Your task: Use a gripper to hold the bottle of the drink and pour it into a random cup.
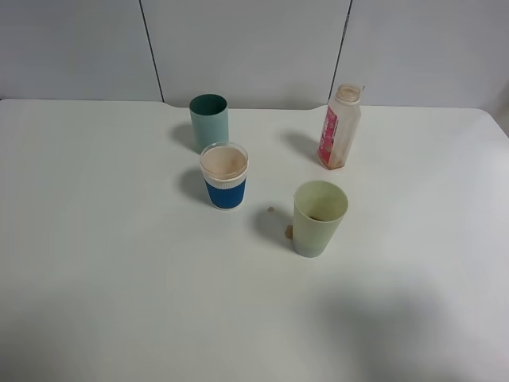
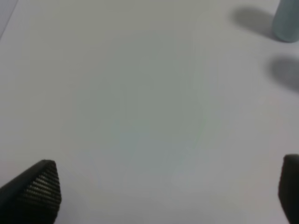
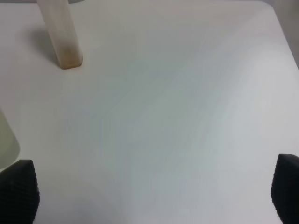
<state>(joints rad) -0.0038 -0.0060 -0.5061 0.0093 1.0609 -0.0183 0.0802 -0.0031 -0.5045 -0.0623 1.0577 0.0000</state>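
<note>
Both black pincers, left (image 2: 166, 189) and right (image 3: 154, 193), hang spread apart over bare white counter (image 1: 119, 302). Nearest stands the pale yellow-green plastic cup (image 1: 318, 218), brown drips (image 1: 288, 231) beside it. Behind: a blue-sleeved clear cup (image 1: 224, 176), a teal cup (image 1: 209, 122), then the pink-labelled whitish bottle (image 1: 339, 127), upright before grey wall panels (image 1: 246, 48).

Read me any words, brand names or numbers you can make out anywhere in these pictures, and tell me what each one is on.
No text can be read here.
Bottle: its pink-magenta label carries light markings, too small and blurred to read.
Blue-sleeved cup: no print visible on the sleeve.
Teal cup: plain.
Pale yellow-green cup: plain.
Left gripper and right gripper: only the black fingertips show, with no label in view.
</note>
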